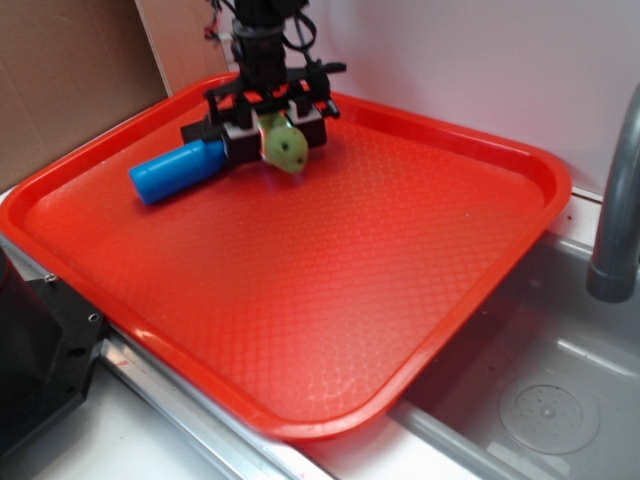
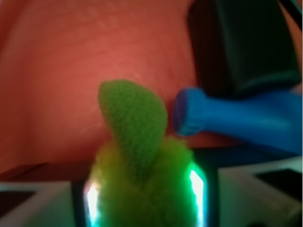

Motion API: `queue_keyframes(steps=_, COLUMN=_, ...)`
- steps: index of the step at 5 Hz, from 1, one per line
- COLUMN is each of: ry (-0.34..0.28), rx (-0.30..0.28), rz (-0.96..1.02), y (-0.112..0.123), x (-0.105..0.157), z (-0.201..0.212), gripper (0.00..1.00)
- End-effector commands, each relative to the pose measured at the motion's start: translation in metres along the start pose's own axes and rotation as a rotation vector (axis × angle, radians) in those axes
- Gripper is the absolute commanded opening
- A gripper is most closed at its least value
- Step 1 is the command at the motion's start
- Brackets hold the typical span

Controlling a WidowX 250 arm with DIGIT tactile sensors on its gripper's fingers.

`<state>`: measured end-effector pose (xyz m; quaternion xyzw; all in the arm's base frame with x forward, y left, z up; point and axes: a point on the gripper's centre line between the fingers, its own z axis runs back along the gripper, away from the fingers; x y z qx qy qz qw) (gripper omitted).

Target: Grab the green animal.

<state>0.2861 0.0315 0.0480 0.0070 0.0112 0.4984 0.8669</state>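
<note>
The green animal [image 1: 287, 148] is a small lime-green fuzzy plush with dark dot eyes. It sits between the fingers of my gripper [image 1: 275, 128] at the back left of the red tray [image 1: 300, 280]. The jaws are at both its sides, and the gripper is still closing on it. In the wrist view the green animal [image 2: 142, 175] fills the space between the white fingers [image 2: 42, 203], with a leaf-shaped ear sticking up. Whether it still touches the tray I cannot tell.
A blue bottle-shaped toy [image 1: 178, 170] lies just left of the gripper, and the blue bottle-shaped toy [image 2: 246, 118] is close in the wrist view. A black block [image 2: 246, 42] stands behind it. A sink basin [image 1: 550, 400] and grey faucet pipe [image 1: 618, 200] are right of the tray.
</note>
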Motion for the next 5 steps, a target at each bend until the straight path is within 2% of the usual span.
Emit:
queue_keyframes(steps=1, ry=0.030, rx=-0.124, rz=-0.377, y=0.030, x=-0.018, z=0.085, gripper=0.00)
queue_keyframes(steps=2, ry=0.042, rx=-0.157, rz=-0.508, y=0.054, x=-0.035, z=0.116, gripper=0.00)
queue_keyframes(steps=3, ry=0.016, rx=-0.149, rz=-0.622, y=0.079, x=-0.050, z=0.137, gripper=0.00)
queue_keyframes(steps=4, ry=-0.019, rx=-0.181, rz=-0.646, y=0.095, x=-0.062, z=0.143, gripper=0.00)
queue_keyframes(steps=5, ry=-0.002, rx=-0.157, rz=-0.670, y=0.097, x=-0.067, z=0.140, gripper=0.00)
